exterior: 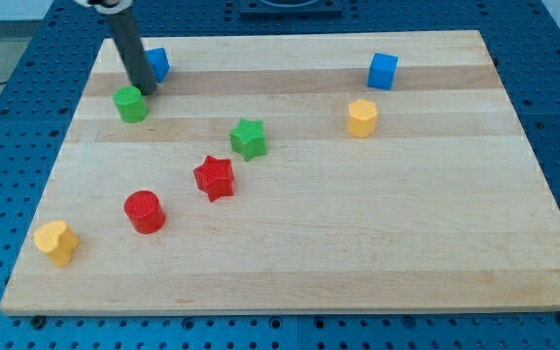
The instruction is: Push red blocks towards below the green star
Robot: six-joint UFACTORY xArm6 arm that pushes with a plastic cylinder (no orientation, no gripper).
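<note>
The green star (248, 138) lies left of the board's middle. A red star (214, 177) lies just below and left of it, a small gap apart. A red cylinder (145, 211) stands further to the lower left. My tip (145, 90) is at the view's upper left, right beside a green cylinder (130, 103) and in front of a blue block (156, 64). It is low over the table, well beyond both red blocks.
A yellow heart-like block (55, 241) lies near the lower left corner. A blue cube (382, 70) and a yellow hexagonal block (362, 118) stand at the upper right. The wooden board (358, 243) ends at a blue pegboard surround.
</note>
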